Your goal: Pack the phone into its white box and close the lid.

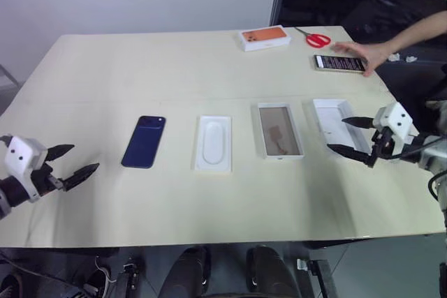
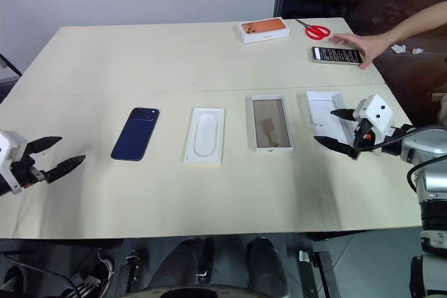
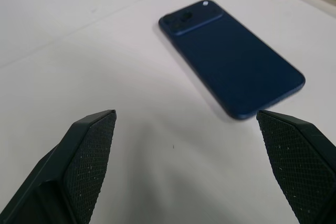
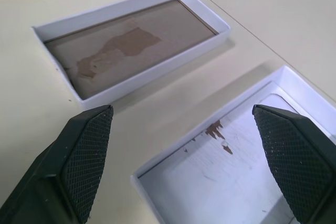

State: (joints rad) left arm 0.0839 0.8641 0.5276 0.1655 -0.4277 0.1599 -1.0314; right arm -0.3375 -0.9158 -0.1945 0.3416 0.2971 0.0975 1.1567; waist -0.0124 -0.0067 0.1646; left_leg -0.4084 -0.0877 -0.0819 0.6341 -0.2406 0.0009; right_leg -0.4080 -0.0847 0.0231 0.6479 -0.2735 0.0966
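Two claws gaping, empty — left claw point(image 1: 72, 163), right claw point(image 1: 349, 135) | step: nothing packed | next — left grasps phone point(image 1: 144, 142), carries to white box point(image 1: 213, 143)

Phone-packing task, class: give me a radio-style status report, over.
Left tool and right tool open, empty. Phone flat on table, beside white box, unpacked. Lid under right tool, hollow up. Path clear.
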